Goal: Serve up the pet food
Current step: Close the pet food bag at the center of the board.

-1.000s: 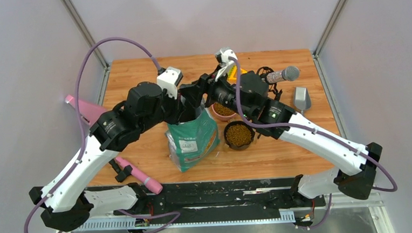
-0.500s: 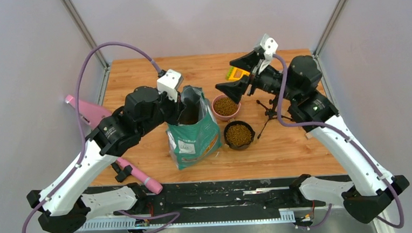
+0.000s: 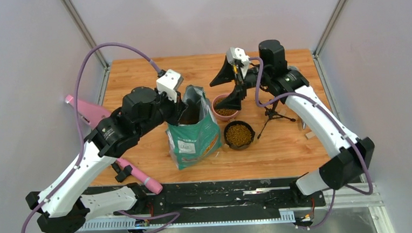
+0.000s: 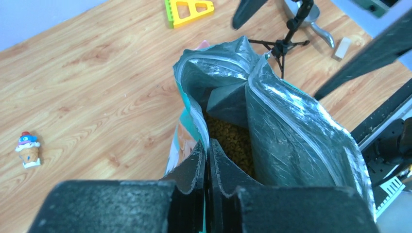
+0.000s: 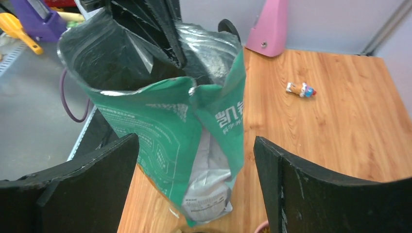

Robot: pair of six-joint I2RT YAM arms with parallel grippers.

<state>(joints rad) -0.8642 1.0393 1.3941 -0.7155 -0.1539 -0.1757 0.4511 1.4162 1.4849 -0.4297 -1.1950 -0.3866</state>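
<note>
The left gripper (image 4: 206, 160) is pinching the rim of the bag (image 3: 192, 141), jaws seemingly clamped on it. Pet food (image 4: 235, 143) is sitting inside the bag and in the pink bowl (image 3: 226, 118) and black bowl (image 3: 226, 136). The right gripper (image 3: 228, 87) is hovering above, jaws wide apart.

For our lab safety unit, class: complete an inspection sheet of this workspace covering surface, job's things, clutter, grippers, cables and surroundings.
Surface: wooden table.
Job's things: kibble in upright open pet food bag, pink bowl and black bowl.
Clutter: mini tripod, yellow triangle ruler, ice-cream toy, pink tool.
Grippers: left gripper shut on the bag's rim; right gripper open, empty.
Cables: purple cable looping above each arm.
Surroundings: grey walls, metal posts.
</note>
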